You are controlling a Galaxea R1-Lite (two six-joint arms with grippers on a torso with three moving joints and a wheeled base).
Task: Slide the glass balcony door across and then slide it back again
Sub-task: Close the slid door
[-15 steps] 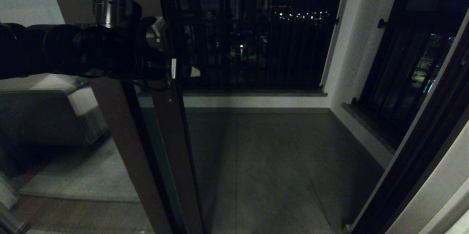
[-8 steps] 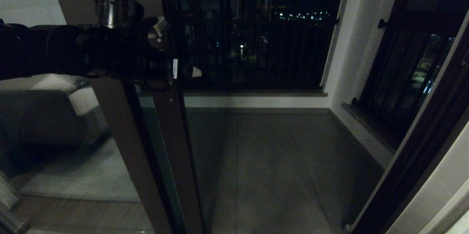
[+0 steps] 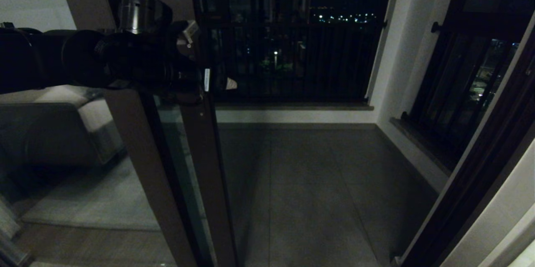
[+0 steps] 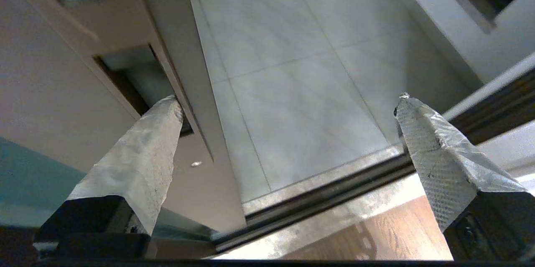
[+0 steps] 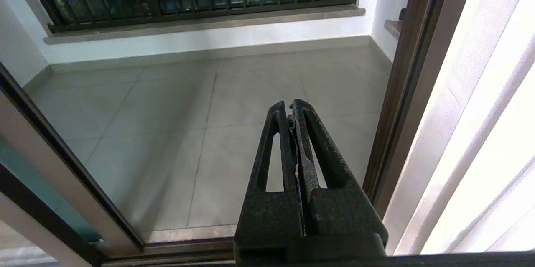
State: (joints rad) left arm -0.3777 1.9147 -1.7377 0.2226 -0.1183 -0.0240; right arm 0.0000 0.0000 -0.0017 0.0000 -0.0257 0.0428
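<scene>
The glass balcony door stands at the left of the opening, its brown stile upright with a strip of glass beside it. My left gripper is at the stile at handle height and is open. In the left wrist view one finger has its tip in the slim recessed handle of the door. The other finger hangs free over the doorway, so the left gripper straddles the stile's edge. My right gripper is shut and empty, hanging low before the doorway.
Behind the door's left side is a fixed pane showing a sofa. The tiled balcony floor lies beyond the floor track. A barred railing closes the far side. The dark jamb bounds the opening on the right.
My left arm and the door's stile have shifted slightly to the right together. The gripper stays open at the handle.
</scene>
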